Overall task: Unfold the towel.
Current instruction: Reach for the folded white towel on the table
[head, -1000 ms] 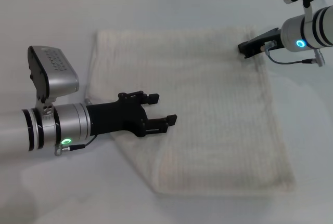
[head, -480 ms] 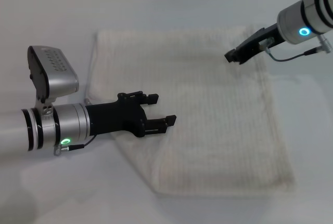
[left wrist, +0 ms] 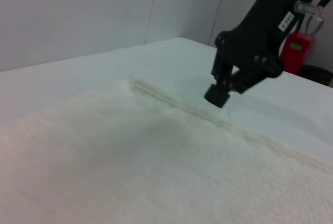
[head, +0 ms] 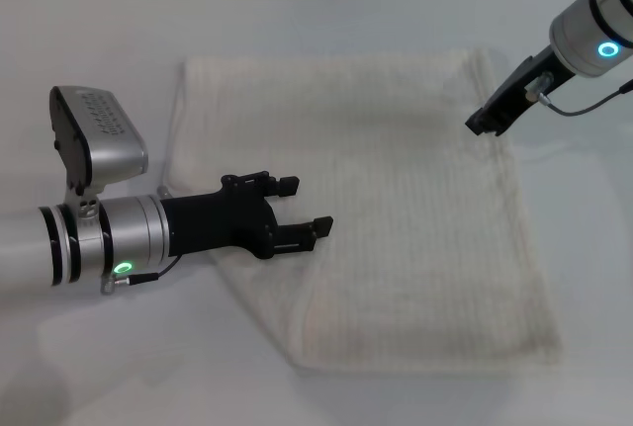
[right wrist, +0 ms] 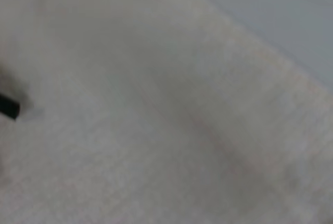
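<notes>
Worktop [head: 119, 60]: white, carrying everything we list. Towel [head: 396, 218]: cream, spread flat mid-worktop, nearer its far edge. Left gripper [head: 302, 207]: fingers spread wide, holding nothing, over the towel's left edge. Right gripper [head: 487, 122]: at the towel's far right corner; our left wrist view shows it raised above the hem, fingers together.

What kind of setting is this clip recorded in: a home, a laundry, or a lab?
Most likely a lab or test room, not a home. The towel lies on a plain white table with nothing domestic around, bare pale wall panels stand behind, and a red box sits in the background.
</notes>
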### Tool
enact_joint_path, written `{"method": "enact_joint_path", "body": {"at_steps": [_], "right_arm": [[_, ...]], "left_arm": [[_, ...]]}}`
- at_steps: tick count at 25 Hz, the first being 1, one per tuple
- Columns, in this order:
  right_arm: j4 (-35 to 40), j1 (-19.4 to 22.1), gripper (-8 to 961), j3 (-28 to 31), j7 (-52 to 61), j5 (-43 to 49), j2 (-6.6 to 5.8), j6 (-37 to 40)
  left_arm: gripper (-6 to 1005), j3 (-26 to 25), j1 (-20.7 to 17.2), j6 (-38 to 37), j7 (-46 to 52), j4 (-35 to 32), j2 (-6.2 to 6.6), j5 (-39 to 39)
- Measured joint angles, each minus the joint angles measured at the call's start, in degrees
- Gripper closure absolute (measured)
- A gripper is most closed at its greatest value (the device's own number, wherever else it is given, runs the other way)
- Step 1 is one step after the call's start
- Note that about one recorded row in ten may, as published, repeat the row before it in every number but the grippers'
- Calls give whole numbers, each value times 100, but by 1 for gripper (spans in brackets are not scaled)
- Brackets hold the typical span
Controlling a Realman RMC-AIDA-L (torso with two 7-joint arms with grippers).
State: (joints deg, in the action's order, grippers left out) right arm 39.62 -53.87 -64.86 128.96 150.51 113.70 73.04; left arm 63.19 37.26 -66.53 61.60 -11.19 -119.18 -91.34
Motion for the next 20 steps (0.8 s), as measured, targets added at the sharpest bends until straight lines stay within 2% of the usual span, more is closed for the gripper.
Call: {"method": "enact_joint_path", "body": {"at_steps": [20], "right_arm": [[-389,35,956,-213,15,66,33,-357]], "left_arm": [[271,-44,0,39,-70,-67,0,46]]}}
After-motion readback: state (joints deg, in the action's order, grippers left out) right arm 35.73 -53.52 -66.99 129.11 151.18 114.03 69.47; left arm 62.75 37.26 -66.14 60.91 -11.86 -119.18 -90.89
